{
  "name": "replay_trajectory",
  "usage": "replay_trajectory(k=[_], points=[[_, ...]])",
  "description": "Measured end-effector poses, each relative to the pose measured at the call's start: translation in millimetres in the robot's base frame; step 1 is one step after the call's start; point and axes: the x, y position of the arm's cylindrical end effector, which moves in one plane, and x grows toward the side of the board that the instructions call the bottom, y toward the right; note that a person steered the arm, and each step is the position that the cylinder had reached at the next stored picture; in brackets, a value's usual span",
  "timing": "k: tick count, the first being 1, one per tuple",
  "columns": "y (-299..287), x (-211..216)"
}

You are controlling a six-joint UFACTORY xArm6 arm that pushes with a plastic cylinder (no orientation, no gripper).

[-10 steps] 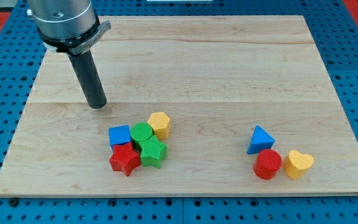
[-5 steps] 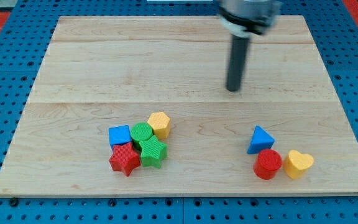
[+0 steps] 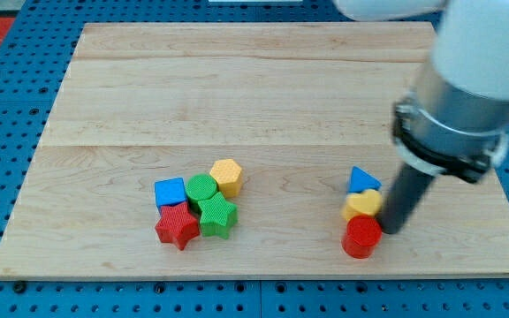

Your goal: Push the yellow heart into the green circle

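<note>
While my tip (image 3: pixel 393 230) (a bare rod) touches the yellow heart (image 3: pixel 361 206), the green circle (image 3: pixel 201 188) sits well apart.

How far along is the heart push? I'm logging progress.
Done: my tip has reached the yellow heart and sits on its right side. In hand: the heart is wedged between the blue triangle and red cylinder. Left: the whole run leftward to the green circle.
</note>
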Motion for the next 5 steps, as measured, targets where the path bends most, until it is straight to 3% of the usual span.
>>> replay_trajectory(k=[2, 4, 5], points=[[-33.1, -61.4], [-57.7, -27.0], [-125.2, -25.0]])
